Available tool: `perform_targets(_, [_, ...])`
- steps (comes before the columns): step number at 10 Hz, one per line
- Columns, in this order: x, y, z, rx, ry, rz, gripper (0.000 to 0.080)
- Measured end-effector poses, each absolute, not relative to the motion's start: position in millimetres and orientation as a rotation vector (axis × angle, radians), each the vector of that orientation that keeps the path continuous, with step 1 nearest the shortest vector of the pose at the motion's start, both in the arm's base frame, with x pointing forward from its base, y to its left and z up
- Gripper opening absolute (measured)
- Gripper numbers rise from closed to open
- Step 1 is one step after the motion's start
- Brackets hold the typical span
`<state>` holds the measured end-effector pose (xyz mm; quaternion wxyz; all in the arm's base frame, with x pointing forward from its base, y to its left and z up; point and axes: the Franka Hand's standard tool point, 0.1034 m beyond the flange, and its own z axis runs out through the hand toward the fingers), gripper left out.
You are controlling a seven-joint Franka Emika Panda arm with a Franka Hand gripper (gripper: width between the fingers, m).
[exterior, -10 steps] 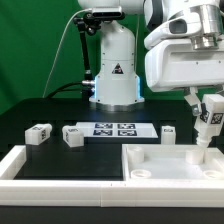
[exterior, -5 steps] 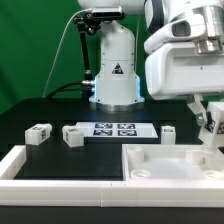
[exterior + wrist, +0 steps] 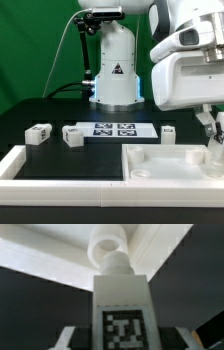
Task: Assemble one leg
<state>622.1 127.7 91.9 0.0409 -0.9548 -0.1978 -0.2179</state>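
My gripper (image 3: 213, 138) is shut on a leg (image 3: 122, 303), a white blocky peg with a black-and-white tag on its face. It holds the leg tilted, tip down, over the right part of the large white recessed panel (image 3: 160, 160) in the exterior view. In the wrist view the leg's rounded tip points at a round socket (image 3: 106, 246) in the panel's corner and is close to it. The fingers (image 3: 68, 336) stand on either side of the leg. Three more legs lie on the black table: one (image 3: 39, 132), one (image 3: 72, 135) and one (image 3: 168, 132).
The marker board (image 3: 113, 129) lies at the table's middle, in front of the robot base (image 3: 113, 70). A long white raised rim (image 3: 40, 168) runs along the front at the exterior view's left, next to the panel.
The gripper has moved down and toward the exterior view's right with the leg, bringing it lower over the panel's right corner.
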Motion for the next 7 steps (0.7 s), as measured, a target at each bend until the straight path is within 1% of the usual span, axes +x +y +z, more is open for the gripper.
perform_targets(1, [621,127,86.9,-2.923,-0.602,-0.676,0.0291])
perform_targets(7, [633,122,86.8,-2.900,-0.577,-0.844,0.0291])
